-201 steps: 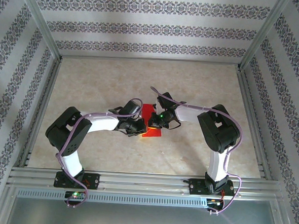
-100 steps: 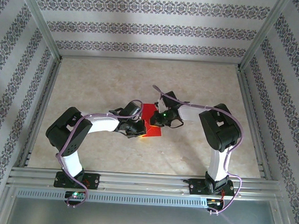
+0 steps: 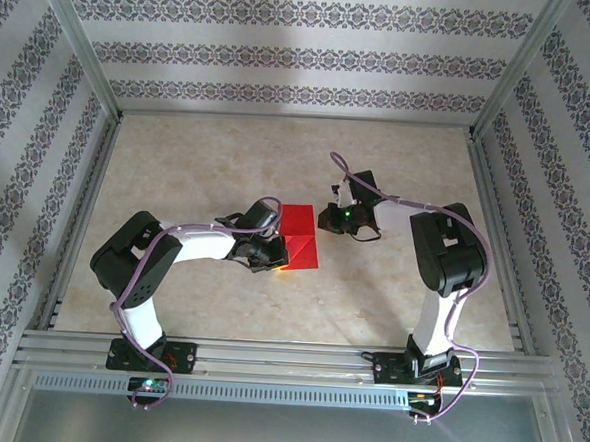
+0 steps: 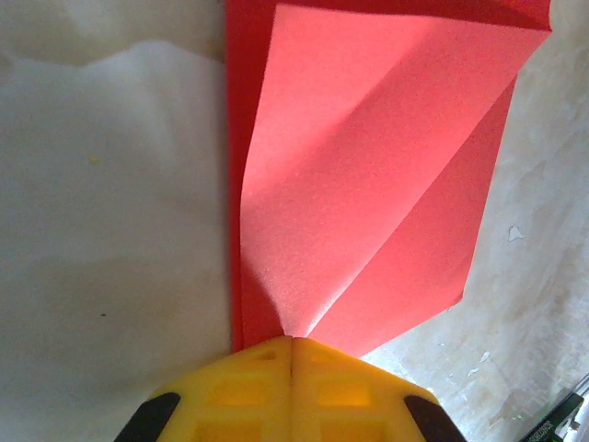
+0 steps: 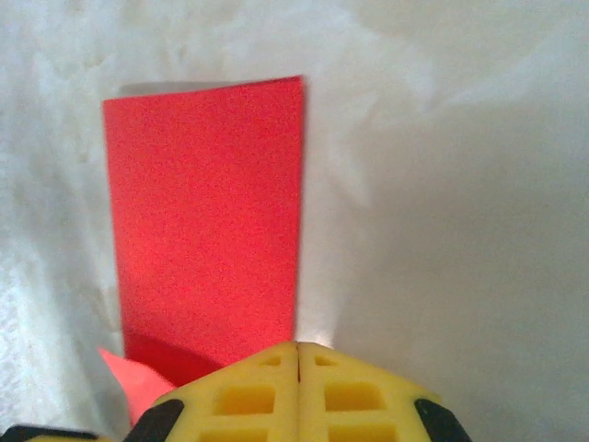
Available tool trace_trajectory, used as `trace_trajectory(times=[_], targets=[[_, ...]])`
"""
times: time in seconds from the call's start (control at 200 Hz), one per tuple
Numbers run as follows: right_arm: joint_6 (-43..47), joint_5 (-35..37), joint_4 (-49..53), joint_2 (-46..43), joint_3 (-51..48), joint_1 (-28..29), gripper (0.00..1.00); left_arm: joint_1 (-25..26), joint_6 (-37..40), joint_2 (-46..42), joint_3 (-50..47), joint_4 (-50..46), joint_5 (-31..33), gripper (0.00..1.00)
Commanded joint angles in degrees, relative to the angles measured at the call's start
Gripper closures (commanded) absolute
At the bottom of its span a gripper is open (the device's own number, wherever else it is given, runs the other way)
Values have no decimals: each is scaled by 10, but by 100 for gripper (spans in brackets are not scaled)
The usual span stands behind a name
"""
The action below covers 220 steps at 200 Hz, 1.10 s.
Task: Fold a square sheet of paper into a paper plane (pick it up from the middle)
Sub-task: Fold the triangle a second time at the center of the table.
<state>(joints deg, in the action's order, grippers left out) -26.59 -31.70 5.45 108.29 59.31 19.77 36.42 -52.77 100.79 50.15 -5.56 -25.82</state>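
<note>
The square sheet of paper (image 3: 298,224) is bright red and lies folded on the table, with a triangular corner flap raised at its near end. In the left wrist view the paper (image 4: 368,175) rises as a creased flap that runs into the seam of my left gripper (image 4: 293,341). That left gripper (image 3: 277,257) is shut on the flap's tip at the paper's near left corner. My right gripper (image 3: 326,222) hovers just right of the paper, shut and holding nothing. In the right wrist view its yellow tips (image 5: 298,346) meet near the right edge of the flat red paper (image 5: 207,221).
The marbled tabletop (image 3: 198,165) is bounded by aluminium rails (image 3: 267,355) at the front and patterned walls on the other sides. Purple cables loop over both arms. Open table lies behind and to both sides of the paper.
My right gripper has drawn off the paper to the right and back, uncovering the folded sheet and its triangular flap. The left gripper stays at the near corner.
</note>
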Motion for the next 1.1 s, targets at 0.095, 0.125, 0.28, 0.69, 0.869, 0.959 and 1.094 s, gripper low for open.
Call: trace_trajectory(times=[0.095,0.125,0.28,0.69,0.869,0.959,1.094], targets=[[-24,5,-8,-48,-46,68,96,8,6,27,-11,-89,35,100],[-33,3,-12,-46,-51,79,96,8,6,26,-11,-89,35,100],[-64,0,-33,-30,-65,121,97,8,5,26,-14,-84,34,100],[-70,17,-13,2,-43,124,97,8,6,22,-16,-97,38,100],[-62,50,3,5,-46,86,97,8,4,25,-20,-112,44,100],[-59,56,4,10,-41,55,97,8,4,26,-23,-116,43,100],[-73,67,32,28,-6,13,96,8,5,26,-25,-117,41,100]])
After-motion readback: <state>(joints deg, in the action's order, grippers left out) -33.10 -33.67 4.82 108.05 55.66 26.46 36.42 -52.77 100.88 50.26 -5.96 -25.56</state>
